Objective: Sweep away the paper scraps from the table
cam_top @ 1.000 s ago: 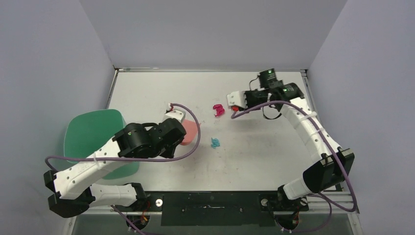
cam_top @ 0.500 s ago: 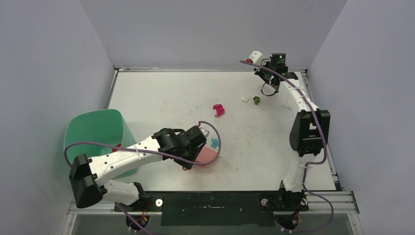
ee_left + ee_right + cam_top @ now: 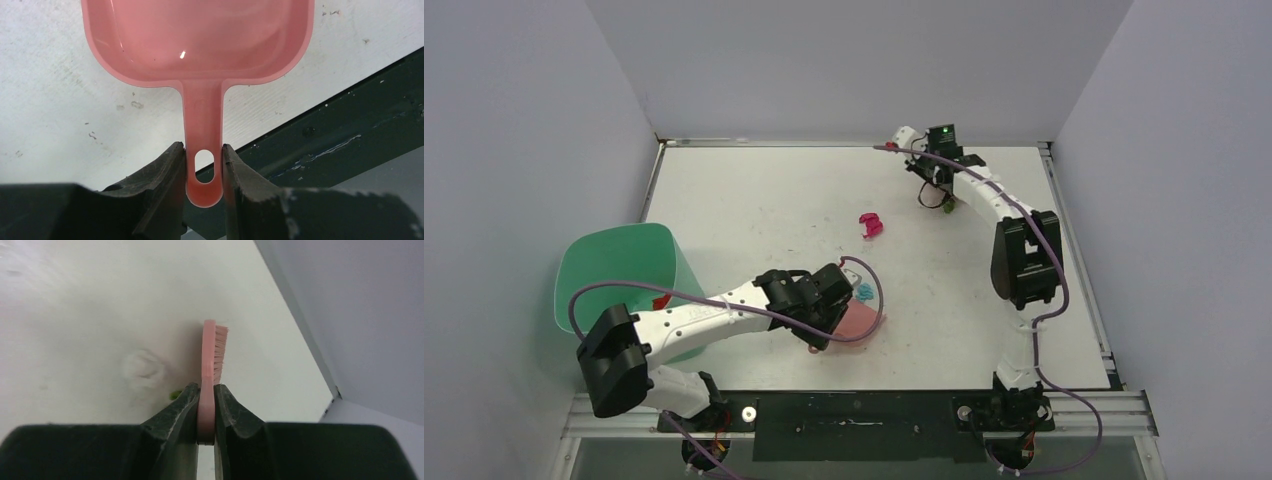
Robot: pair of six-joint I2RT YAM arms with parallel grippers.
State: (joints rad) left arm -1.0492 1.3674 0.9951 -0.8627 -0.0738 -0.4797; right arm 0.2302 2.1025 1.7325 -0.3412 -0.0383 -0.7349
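On the white table (image 3: 754, 200) a magenta paper scrap (image 3: 871, 225) lies mid-table. A teal scrap (image 3: 864, 291) lies just beyond the pink dustpan (image 3: 856, 318). My left gripper (image 3: 822, 332) is shut on the dustpan's handle (image 3: 202, 150); the pan (image 3: 200, 40) is held empty above the table near the front edge. My right gripper (image 3: 902, 143) is at the back edge, shut on the pink hand brush (image 3: 212, 350), held above the table. Below the brush lie a white scrap (image 3: 144, 369) and a green scrap (image 3: 175, 395), which also shows under the arm's cable (image 3: 950, 204).
A mint-green bin (image 3: 614, 270) stands off the table's left side with a red scrap (image 3: 661, 300) inside. The dark front rail (image 3: 350, 120) runs just in front of the dustpan. Grey walls close the back and both sides.
My right arm swung left along the back edge with the brush, over the white and green scraps. My left gripper shifted the dustpan slightly, staying just short of the teal scrap.
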